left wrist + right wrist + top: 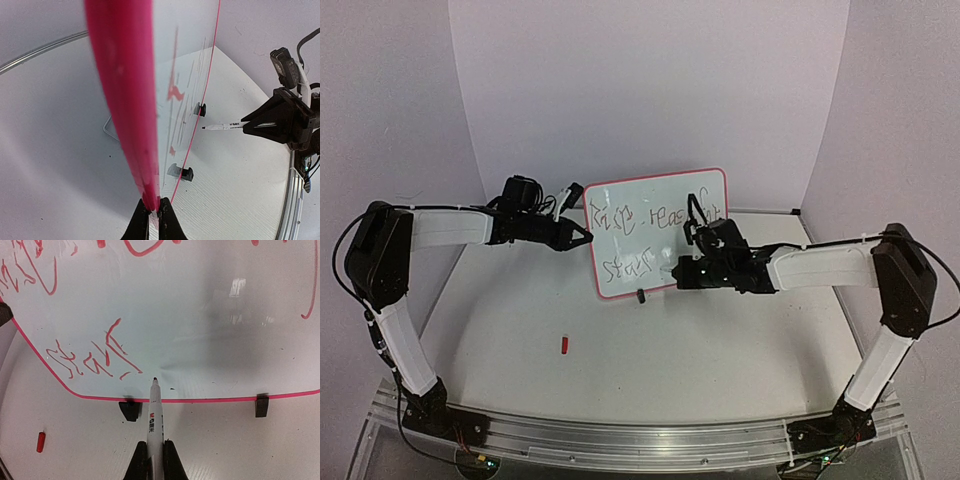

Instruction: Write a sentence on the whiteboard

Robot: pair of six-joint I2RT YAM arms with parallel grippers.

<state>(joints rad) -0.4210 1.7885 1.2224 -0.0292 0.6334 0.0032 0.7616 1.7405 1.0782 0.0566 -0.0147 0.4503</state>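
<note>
Whiteboard: the whiteboard (pixel 655 250) stands on the table (pixel 720 340) at mid-depth, between the two arms. It leans back and rests on two black clip feet (pixel 130 410) along its near lower edge.
Sentence: the sentence (pixel 630 217) runs in two scrawled lines. The upper one crosses the board and the lower one sits at its lower left, red in the right wrist view (pixel 92 360).
Left gripper: the left gripper (pixel 154 210) is clenched on the board's left edge, with the red frame pinched between its fingers.
Right gripper: the right gripper (pixel 154 447) is clamped round the marker (pixel 156 415). It grasps the barrel well back from the tip, which points at the board just right of the lower line, near the bottom frame.
Tip contact: the left wrist view suggests the tip stands just off the face, though I cannot be sure.
Cap: a small red cap (pixel 565 345) lies on the table, near and left of the board.
How the board handles: probably light, thin and stiff with a glossy, slick face. On such small feet it would likely slide or tip under pen pressure.
Where to hold: the frame edge is the sound place, as gripped now, bracing against the push of the pen.
How the marker handles: slim and smooth. Held this far back, it could swivel in the fingers if pressed hard.
</note>
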